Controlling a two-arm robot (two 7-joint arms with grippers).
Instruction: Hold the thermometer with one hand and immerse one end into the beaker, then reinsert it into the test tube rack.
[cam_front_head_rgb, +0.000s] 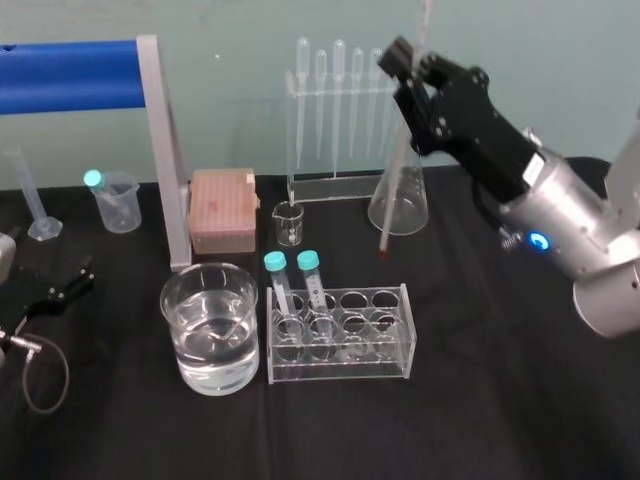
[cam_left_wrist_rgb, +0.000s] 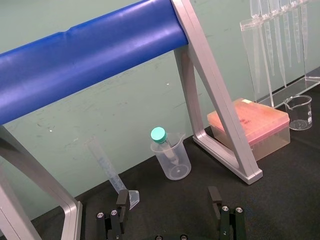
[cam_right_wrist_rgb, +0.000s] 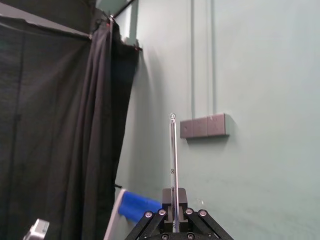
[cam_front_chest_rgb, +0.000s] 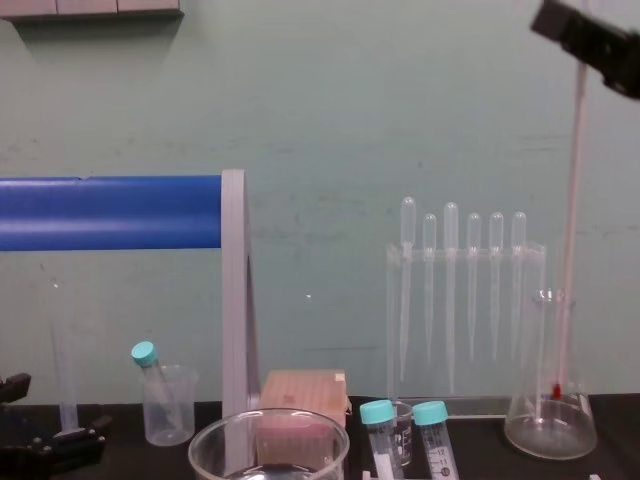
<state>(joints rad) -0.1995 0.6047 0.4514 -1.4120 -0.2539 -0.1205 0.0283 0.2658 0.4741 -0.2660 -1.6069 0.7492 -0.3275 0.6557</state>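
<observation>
My right gripper is raised at the back right and shut on the thermometer, a long whitish rod hanging nearly upright. Its red tip is in the air in front of the conical flask, behind the right end of the test tube rack. The right wrist view has the fingers closed on the thermometer, whose upper part points away from them. The wide clear beaker, holding water, stands left of the rack. My left gripper rests open and empty at the table's left edge.
Two teal-capped tubes stand in the rack's left end. Behind are a pipette stand, a small glass beaker, a pink tip box, a grey frame with a blue bar, a plastic beaker and a measuring cylinder.
</observation>
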